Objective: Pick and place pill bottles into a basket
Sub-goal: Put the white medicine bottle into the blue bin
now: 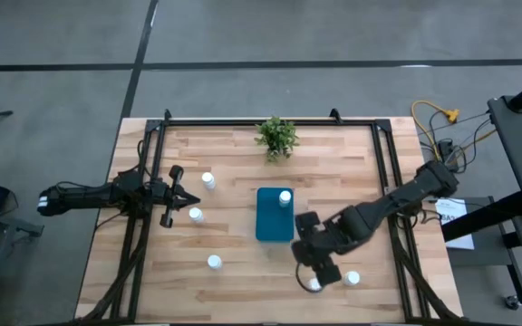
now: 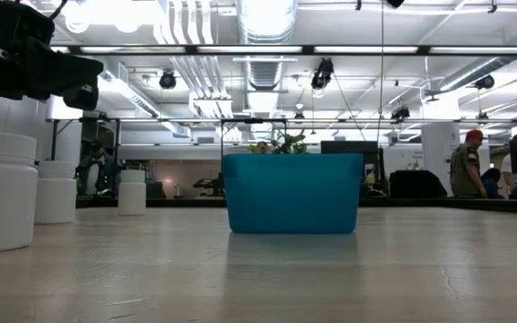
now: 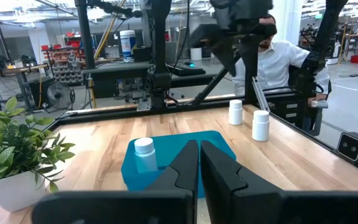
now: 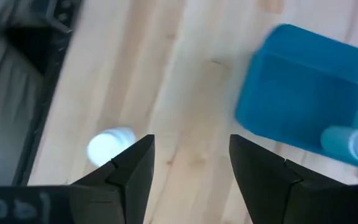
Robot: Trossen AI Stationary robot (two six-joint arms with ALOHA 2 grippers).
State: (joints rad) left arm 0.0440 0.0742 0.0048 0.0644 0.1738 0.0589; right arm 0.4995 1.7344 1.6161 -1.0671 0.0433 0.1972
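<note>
The teal basket [image 1: 273, 222] stands at the table's middle with one white pill bottle [image 1: 285, 197] inside it. It also shows in the left wrist view [image 3: 144, 153] and the right wrist view [image 4: 355, 144]. Three bottles stand upright on the left half [image 1: 207, 180] [image 1: 195, 215] [image 1: 214, 263]. Two stand near the front right [image 1: 352, 278] [image 1: 314, 283]. My right gripper [image 4: 191, 158] is open over the table between the basket and the front-right bottles. One bottle [image 4: 109, 147] stands just outside one of its fingers. My left gripper [image 3: 199, 163] is shut and empty, left of the basket.
A small green potted plant [image 1: 276, 138] stands at the far edge behind the basket. Black frame rails [image 1: 143, 181] run along the table's left, right and far sides. A person in a white shirt [image 3: 284, 59] stands beyond the table's right side. In the low view the basket [image 2: 293, 193] fills the middle.
</note>
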